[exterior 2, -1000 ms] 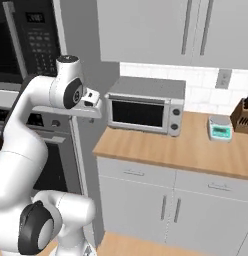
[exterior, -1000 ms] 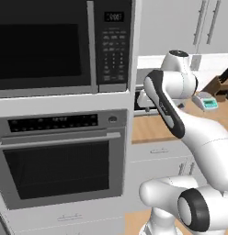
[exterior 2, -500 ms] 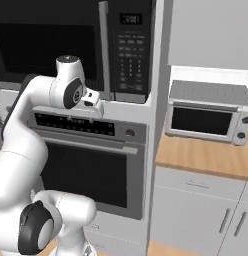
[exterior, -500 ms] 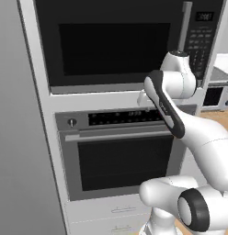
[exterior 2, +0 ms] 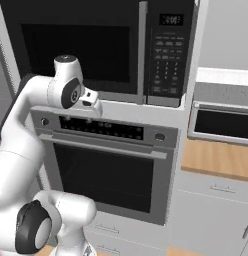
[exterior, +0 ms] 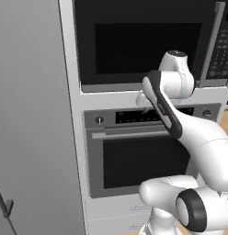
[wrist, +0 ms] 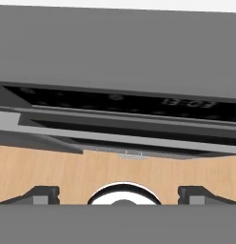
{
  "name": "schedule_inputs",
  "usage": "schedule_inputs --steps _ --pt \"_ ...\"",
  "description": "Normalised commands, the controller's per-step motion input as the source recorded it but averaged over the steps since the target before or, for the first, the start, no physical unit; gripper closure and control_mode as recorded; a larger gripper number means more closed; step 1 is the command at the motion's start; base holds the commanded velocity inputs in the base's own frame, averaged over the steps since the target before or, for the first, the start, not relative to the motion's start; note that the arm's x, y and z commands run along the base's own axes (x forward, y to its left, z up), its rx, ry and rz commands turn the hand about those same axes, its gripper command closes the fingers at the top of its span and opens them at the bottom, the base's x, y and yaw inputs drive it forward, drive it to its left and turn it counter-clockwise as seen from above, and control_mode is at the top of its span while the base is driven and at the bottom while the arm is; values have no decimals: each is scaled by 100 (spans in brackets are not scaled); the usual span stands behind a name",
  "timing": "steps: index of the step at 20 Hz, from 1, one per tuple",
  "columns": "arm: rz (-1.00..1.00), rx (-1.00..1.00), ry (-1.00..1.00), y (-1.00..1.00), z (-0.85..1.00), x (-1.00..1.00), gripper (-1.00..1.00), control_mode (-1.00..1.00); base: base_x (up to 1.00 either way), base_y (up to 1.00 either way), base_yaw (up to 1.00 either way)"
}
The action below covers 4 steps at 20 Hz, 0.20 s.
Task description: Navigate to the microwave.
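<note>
I find the microwave [exterior 2: 101, 47] built into the cabinet column directly above the oven [exterior 2: 108, 170], squarely ahead of my base. The gripper [wrist: 119, 194] carries nothing, fingers spread wide; I judge the arm tucked for driving.

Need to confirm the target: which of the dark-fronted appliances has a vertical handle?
The microwave, topmost in the tall column, has a vertical bar beside its keypad. The oven below it has a horizontal handle, as does the small countertop oven.
</note>
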Motion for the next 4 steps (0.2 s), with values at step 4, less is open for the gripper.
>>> schedule_inputs --steps 4 --pt "0 0 0 0 0 0 -100 100 27 4 0"
